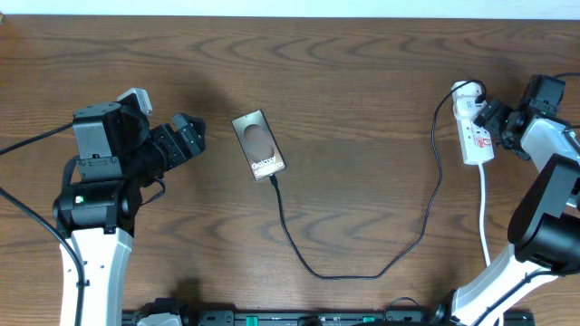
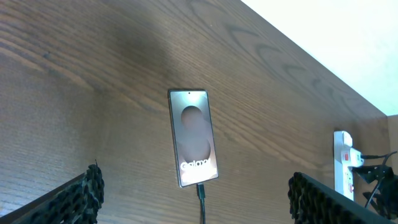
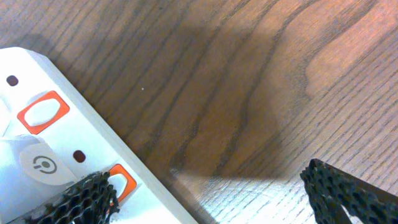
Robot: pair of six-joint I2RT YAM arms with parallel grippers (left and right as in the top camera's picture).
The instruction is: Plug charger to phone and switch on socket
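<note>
Cable loop: long thin black charger cable lies slack on the dark wood-grain bench; its lowest bend sits nearest the arm bases, between the two arms
Left arm: black left pincer has its fingers spread wide with nothing between them; aimed at the phone; near it but apart
Phone: flat grey-bronze rectangular phone with a brown oval and white "Galaxy" lettering; lies flat on the bench, left of centre, slightly askew; small black connector tip meets its near short edge, apparently seated
White cord: thicker white cord runs from the strip toward the near edge, beside the right arm
Right arm: black right pincer has its fingers wide apart, gripping nothing; one finger hangs over the strip's face by an orange-red switch; contact cannot be told
Socket: white elongated plastic power strip at the bench's far right; a second orange-red switch further along; on or off cannot be told
Far end: cable climbs the right side to the strip's rounded far end, at a white plug
</note>
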